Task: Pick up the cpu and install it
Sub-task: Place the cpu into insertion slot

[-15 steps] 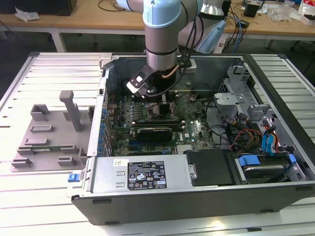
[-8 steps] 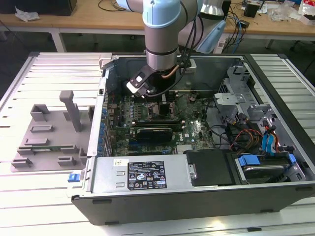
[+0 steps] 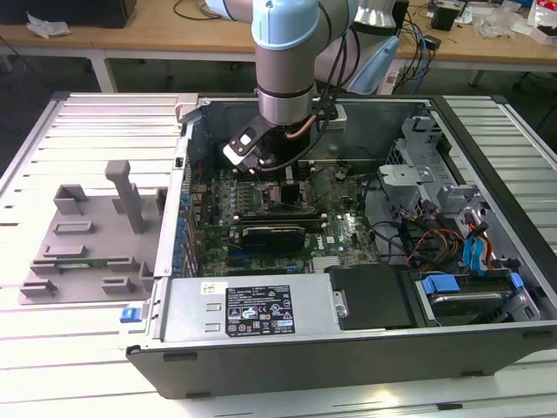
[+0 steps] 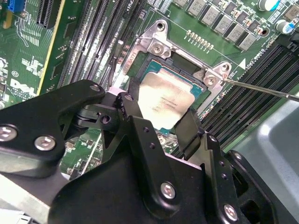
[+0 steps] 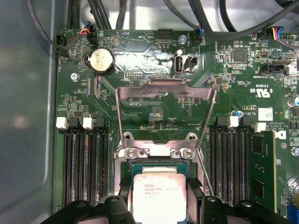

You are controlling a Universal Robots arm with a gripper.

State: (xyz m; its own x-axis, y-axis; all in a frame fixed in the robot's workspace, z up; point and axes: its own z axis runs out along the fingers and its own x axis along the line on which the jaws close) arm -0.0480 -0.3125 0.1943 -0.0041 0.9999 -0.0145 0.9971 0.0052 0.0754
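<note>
The cpu (image 4: 163, 100), a flat square chip with a silvery top, sits between my gripper's (image 4: 161, 112) black fingers (image 4: 133, 107), which press on two opposite edges. It hangs level right over the open metal-framed socket (image 4: 156, 46) on the green motherboard; whether it touches the socket bed I cannot tell. In the first wrist view the cpu (image 5: 160, 198) lies just below the socket's screwed frame (image 5: 156, 151), with the load plate (image 5: 164, 91) swung up and open. In the exterior view my gripper (image 3: 277, 170) reaches down into the computer case (image 3: 348, 348).
Memory slots (image 5: 86, 163) flank the socket on both sides. A thin lever rod (image 4: 261, 88) sticks out beside it. An expansion card (image 3: 274, 233), cables (image 3: 435, 239) and a drive cage (image 3: 418, 165) crowd the case. A grey slotted tray (image 3: 87, 235) lies at the exterior view's left.
</note>
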